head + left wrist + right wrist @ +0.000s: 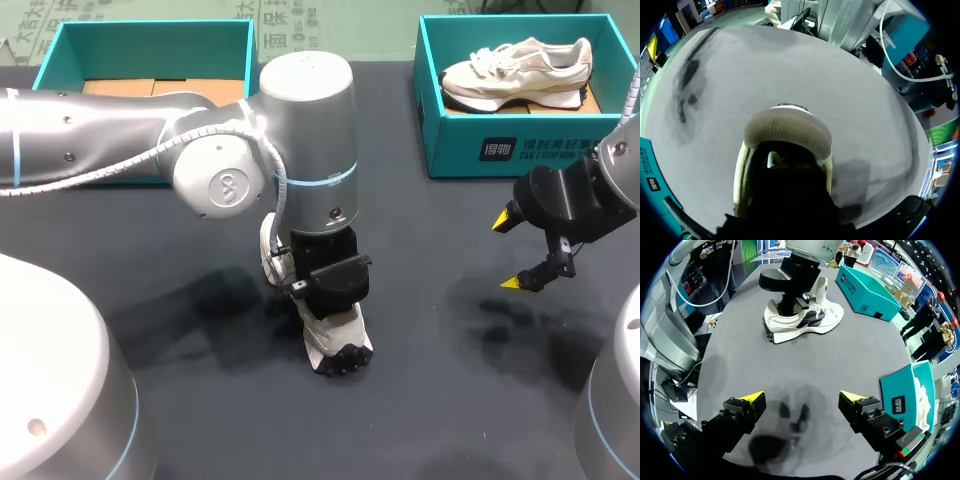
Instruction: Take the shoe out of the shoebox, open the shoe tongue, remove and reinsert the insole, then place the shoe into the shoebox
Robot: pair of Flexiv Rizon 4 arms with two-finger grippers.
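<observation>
Starting at 11 o'clock on the table (230,420), the left shoebox (150,48) shows only cardboard (120,87) inside. Near the centre the left gripper (332,290) is sunk into the mouth of the shoe (340,345), which stands on its sole; I cannot tell what it grips. Nothing else pins the shoe, so I judge a pull on the insole could drag or tip it. At 3 o'clock the right gripper (512,252) hangs wide open and empty. The left arm (300,130) crowds the shoe's opening. At 1 o'clock a second shoebox (500,150) holds another shoe (515,72).
</observation>
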